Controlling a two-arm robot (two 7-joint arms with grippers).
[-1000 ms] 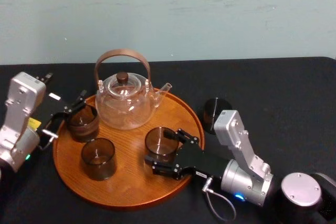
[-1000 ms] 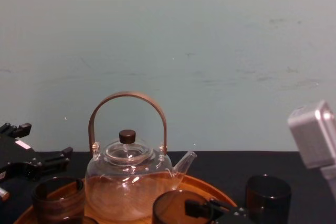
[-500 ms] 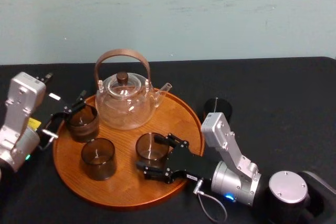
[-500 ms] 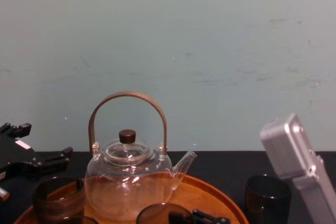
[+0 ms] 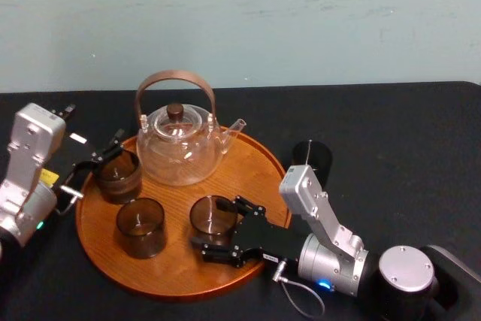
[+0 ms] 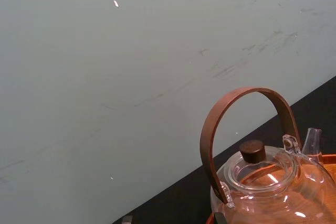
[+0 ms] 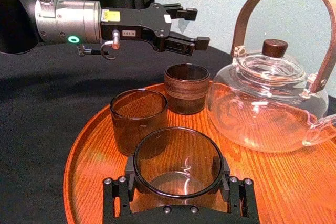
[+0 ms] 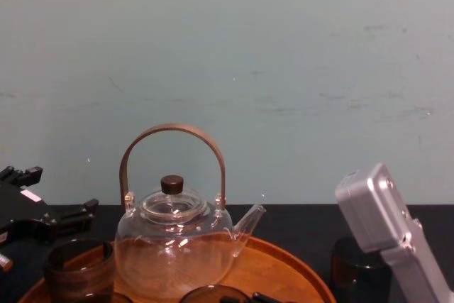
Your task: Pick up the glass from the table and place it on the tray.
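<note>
Head and right wrist views. I see the right gripper (image 5: pixel 219 225) reaching in from the tray's near right side. Its two black fingers (image 7: pixel 116 191) are closed against opposite sides of the glass (image 5: pixel 212 214). The glass is upright, mouth up, with its long axis vertical. It sits low over the near right part of the tray (image 5: pixel 177 274), inside the rim. I cannot tell whether its base touches the wood.

Around it:
- The teapot (image 5: pixel 179 149) stands on the far part of the tray, behind the glass. Its spout points to my right and its brown handle arches over the lid.
- A second glass (image 5: pixel 140 227) stands upright on the tray to the left of the held one, near it but apart.
- A banded glass (image 5: pixel 119 176) stands farther back on the left, beside the teapot.
- A dark glass (image 5: pixel 311 157) stands on the black table (image 5: pixel 398 140), off the tray's right edge and behind the right arm.

The left gripper (image 7: pixel 192 25) hangs at the tray's left edge, just behind the banded glass. Its fingers are spread and hold nothing.
</note>
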